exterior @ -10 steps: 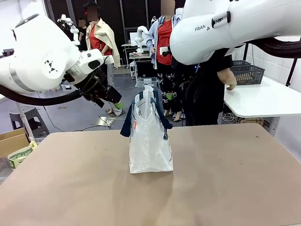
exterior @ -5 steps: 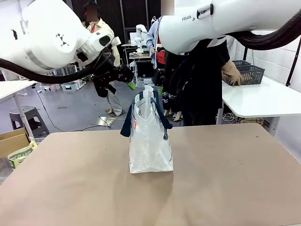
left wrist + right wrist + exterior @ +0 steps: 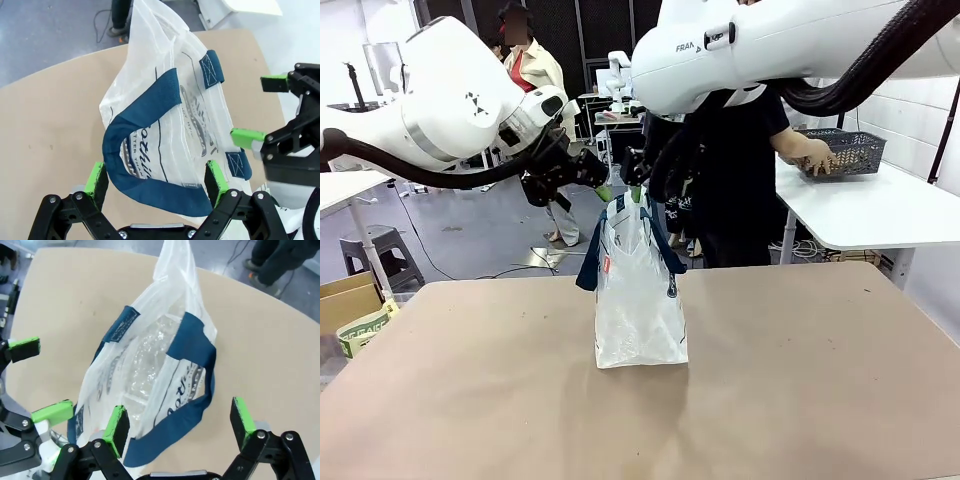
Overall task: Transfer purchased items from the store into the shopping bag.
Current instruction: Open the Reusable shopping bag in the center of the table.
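My left gripper (image 3: pixel 155 177) and right gripper (image 3: pixel 180 422) hang with jaws wide open over the standing shopping bag (image 3: pixel 638 300), which seems empty, so I judge the transfer is not yet begun.

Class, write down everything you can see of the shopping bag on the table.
The shopping bag is translucent whitish plastic with dark blue handles, dark lettering and a small red tag. It stands upright near the middle of the brown table, handles drooping over its sides. The left gripper and right gripper, both open, hang above its top; whether they touch it is unclear.
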Robot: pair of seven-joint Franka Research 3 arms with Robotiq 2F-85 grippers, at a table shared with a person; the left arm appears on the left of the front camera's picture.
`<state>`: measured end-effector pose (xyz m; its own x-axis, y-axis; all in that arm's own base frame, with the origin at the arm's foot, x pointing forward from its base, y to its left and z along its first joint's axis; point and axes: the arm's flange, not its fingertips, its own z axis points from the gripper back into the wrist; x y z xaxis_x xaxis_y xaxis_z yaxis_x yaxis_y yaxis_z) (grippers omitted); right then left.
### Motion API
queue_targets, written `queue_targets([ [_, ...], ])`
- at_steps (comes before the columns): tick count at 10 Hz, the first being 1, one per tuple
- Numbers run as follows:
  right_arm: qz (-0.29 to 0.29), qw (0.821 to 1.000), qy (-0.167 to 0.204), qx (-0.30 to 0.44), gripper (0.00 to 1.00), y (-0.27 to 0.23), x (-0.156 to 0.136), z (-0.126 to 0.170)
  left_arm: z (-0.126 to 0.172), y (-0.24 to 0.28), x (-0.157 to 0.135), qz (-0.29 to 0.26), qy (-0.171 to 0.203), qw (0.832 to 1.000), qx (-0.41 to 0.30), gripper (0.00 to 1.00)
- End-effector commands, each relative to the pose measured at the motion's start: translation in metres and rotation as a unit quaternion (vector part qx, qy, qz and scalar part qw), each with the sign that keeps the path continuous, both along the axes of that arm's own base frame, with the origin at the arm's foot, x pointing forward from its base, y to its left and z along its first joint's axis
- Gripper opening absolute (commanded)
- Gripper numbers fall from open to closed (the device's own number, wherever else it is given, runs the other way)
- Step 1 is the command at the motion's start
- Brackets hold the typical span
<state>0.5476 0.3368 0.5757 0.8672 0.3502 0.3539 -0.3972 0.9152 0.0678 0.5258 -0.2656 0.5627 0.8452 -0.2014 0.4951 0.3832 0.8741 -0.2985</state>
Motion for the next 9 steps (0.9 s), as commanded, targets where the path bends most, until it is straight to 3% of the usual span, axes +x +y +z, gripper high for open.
queue_targets([
  [1,-0.006,1.0,0.021,-0.001,1.0,0.008,0.005,-0.004,0.002,0.0,0.004,0.001,0.002,1.0,-0.029,1.0],
  [9,-0.046,0.997,0.058,-0.011,1.0,0.005,0.018,-0.034,-0.039,-0.01,0.0,-0.027,0.068,0.996,-0.041,1.0],
])
